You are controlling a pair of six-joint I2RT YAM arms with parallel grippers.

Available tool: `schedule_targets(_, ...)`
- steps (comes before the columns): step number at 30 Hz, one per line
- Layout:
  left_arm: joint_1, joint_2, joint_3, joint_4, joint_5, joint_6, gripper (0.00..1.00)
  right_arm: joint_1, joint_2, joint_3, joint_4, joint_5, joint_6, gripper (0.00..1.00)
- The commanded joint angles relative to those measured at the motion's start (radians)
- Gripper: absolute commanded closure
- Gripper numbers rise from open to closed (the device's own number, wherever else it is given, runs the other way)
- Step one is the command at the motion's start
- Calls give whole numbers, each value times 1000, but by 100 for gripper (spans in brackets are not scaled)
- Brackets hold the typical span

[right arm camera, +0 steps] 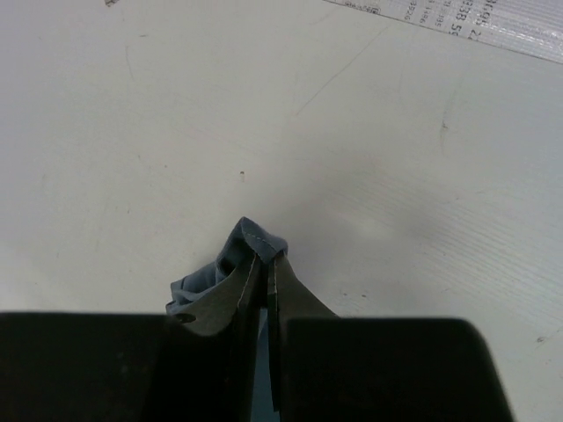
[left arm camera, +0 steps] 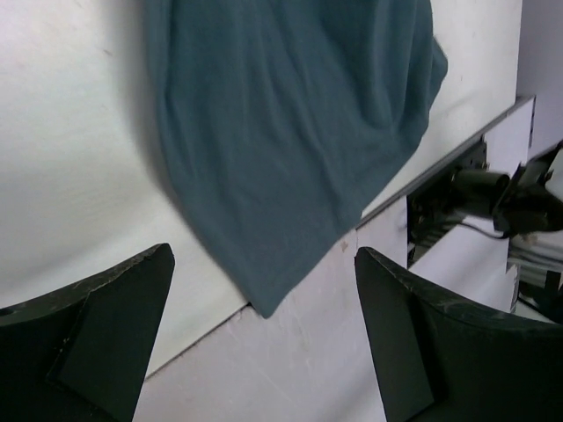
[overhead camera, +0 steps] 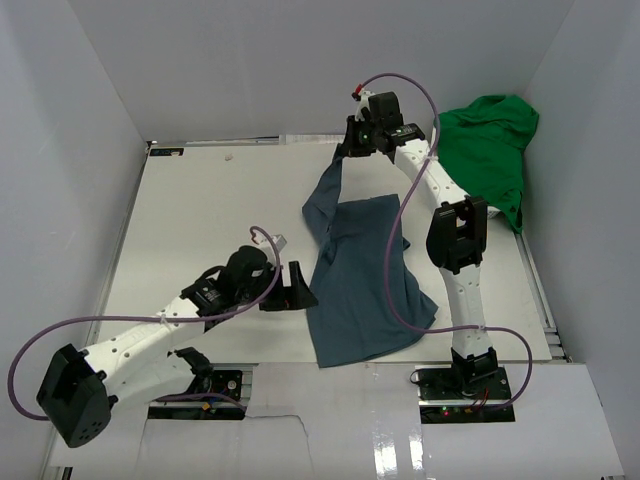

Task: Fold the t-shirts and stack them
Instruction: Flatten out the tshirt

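Note:
The slate-blue t-shirt (overhead camera: pixel 362 275) lies crumpled across the middle of the table, one end pulled up toward the far side. My right gripper (overhead camera: pixel 349 146) is shut on that raised end; in the right wrist view a bunched stitched hem of the slate-blue t-shirt (right arm camera: pixel 236 259) pokes out between the closed fingers of my right gripper (right arm camera: pixel 268 264). My left gripper (overhead camera: pixel 297 290) stands open just left of the shirt's near half, touching nothing. Its wrist view shows the shirt's lower corner (left arm camera: pixel 273 290) between the spread fingers (left arm camera: pixel 114 334). The green t-shirt (overhead camera: pixel 490 150) lies heaped at the far right.
White walls close in the table on the left, far and right sides. A metal rail and the right arm's base (overhead camera: pixel 465 375) sit along the near edge. The table's white surface (overhead camera: pixel 210 210) stretches left of the blue shirt.

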Motion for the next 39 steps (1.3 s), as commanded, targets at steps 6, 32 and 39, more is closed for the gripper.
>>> schedule_targets(6, -277, 63, -14, 5, -155, -114, 5, -20, 19, 26, 80, -10, 9, 92)
schedule_targets(32, -363, 216, -11, -81, -47, -273, 11, -22, -22, -71, 95, 6, -17, 92)
schedule_targets(39, -382, 264, 15, -65, -10, -266, 13, -22, -22, -79, 96, 7, -17, 92)
